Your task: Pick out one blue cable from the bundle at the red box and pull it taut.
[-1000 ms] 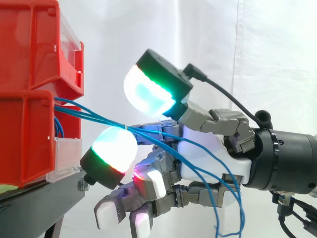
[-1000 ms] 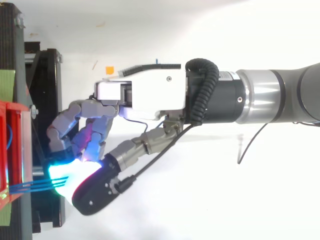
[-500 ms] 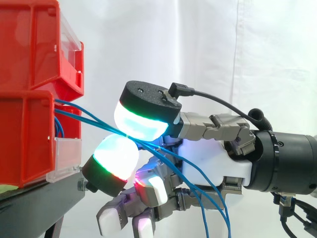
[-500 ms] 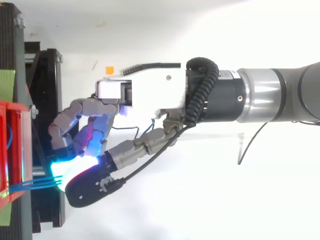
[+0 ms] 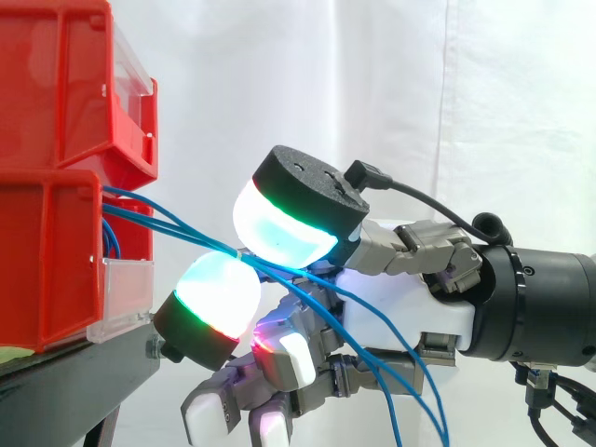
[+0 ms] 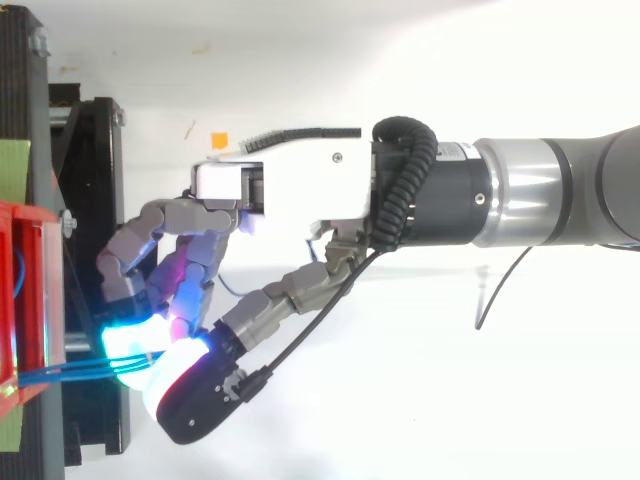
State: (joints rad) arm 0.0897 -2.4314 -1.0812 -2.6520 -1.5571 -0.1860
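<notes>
Three thin blue cables (image 5: 168,222) leave the front of the lower red box (image 5: 47,261) and run right and down past the hand's white palm (image 5: 391,307). They meet at a point between two glowing fingertips (image 5: 284,223), the upper one white-cyan with a green rim and the lower one (image 5: 216,293) just below it. These two pads close on the cables a short way from the box. The remaining fingers curl under the palm. From above, the hand (image 6: 290,190) reaches left toward the red box (image 6: 25,300), with the cables (image 6: 60,372) stretched between them.
A second red bin (image 5: 65,84) is stacked above the lower one, both on a black stand (image 5: 65,382). A clear label holder (image 5: 126,279) juts from the lower box's front. The white curtain hangs behind. Slack cable loops hang under the wrist.
The upper pad, raised clear of the cables a second ago, came down onto the lower pad. It has since tilted up and right slightly while staying against the cables.
</notes>
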